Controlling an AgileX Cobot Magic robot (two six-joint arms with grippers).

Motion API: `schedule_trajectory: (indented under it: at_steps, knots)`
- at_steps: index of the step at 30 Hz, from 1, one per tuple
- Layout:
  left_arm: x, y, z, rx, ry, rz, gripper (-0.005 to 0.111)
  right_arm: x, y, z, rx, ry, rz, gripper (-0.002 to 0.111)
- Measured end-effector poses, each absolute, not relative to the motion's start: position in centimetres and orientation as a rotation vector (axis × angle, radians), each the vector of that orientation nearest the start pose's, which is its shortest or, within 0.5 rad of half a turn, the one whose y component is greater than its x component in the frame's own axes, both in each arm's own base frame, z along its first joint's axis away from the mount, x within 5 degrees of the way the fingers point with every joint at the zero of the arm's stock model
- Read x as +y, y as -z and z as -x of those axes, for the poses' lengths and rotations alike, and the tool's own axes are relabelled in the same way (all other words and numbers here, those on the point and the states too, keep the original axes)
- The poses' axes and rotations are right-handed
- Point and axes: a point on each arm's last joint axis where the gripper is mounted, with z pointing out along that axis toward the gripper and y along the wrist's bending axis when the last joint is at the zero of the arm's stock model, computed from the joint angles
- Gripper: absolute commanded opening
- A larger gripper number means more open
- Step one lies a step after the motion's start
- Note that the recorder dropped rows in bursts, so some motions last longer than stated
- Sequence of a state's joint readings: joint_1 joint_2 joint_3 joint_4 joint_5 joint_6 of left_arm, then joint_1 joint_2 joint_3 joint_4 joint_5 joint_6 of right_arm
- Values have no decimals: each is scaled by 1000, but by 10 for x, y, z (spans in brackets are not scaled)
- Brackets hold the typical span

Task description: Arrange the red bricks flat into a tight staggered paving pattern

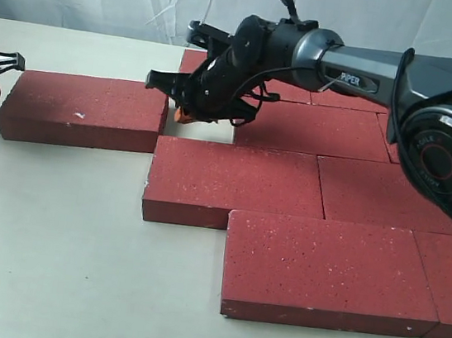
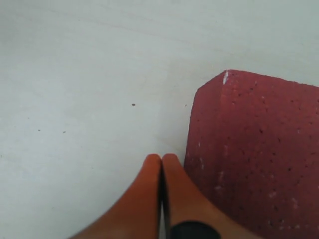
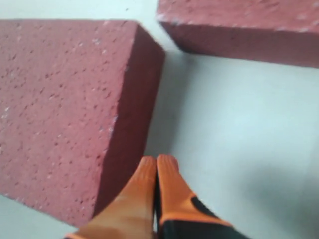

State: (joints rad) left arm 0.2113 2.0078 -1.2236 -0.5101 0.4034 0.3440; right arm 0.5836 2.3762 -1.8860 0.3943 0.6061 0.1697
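On the desk (image 1: 55,263) we see the red bricks (image 1: 322,265) lying flat in staggered rows toward the right edge. The right arm (image 1: 364,70) reaches low over them from the right edge. One loose brick (image 1: 84,109) lies apart, nearer the left edge. The right gripper (image 1: 185,115), clenched on nothing, points down into the gap between them. The left gripper (image 2: 161,162), also clenched and empty, is just beside the outer end of the loose brick.

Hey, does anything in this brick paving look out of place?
Yes. The leftmost brick is not closed up: a bare gap of table separates it from the next brick in its row, and the right gripper sits shut in that gap.
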Motion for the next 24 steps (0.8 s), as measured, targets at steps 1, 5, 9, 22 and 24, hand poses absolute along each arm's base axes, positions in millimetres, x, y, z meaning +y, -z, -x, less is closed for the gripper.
schedule_trajectory:
  at_steps: [1,5,9,22,24]
  knots:
    - [68,-141,-400,2581,226,381,0,298,-141,-426,2651,-661,180,-1]
    - [67,-141,-401,2566,255,426,0,283,-152,-434,2637,-605,130,-1]
    - [66,-131,-402,2574,284,433,0,274,-162,-436,2629,-561,141,-1]
    - [60,-111,-408,2564,359,296,0,271,-162,-437,2632,-510,175,-1]
    - [61,-112,-408,2555,354,289,0,271,-162,-437,2632,-510,175,-1]
